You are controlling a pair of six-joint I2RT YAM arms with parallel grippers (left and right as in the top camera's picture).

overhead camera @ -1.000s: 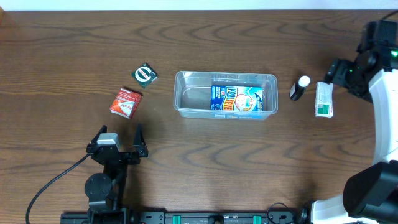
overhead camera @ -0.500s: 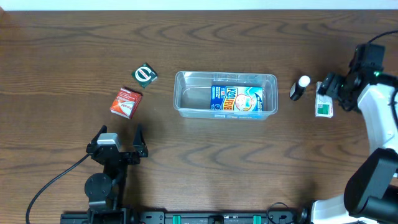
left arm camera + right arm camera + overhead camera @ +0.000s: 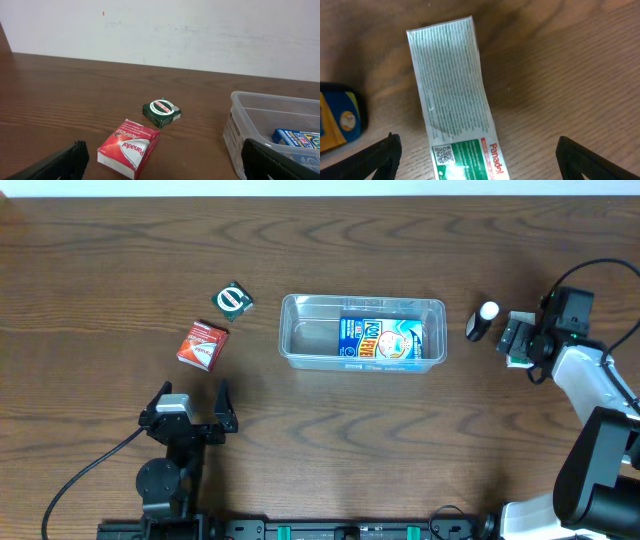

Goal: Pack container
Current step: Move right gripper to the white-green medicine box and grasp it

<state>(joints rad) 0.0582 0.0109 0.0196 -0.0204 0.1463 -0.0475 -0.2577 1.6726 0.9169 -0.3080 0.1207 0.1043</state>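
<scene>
Packing barely begun: container point(image 3: 310, 338) mid-worktop point(image 3: 100, 260) holds one blue packet point(image 3: 381, 340). Left out: red Panadol box point(image 3: 203, 345), green packet point(image 3: 233, 301), black tube point(image 3: 482, 321), green-white Panadol box point(image 3: 451, 95). Right tool point(image 3: 480, 156) spread astride the last; left tool point(image 3: 162, 162) spread, idle.

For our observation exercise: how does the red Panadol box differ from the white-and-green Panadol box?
The red Panadol box is short and chunky; the white-and-green Panadol box is long and slim. The red one lies left of the container, the white-and-green one right of it. Both lie flat on the table, outside the container.
</scene>
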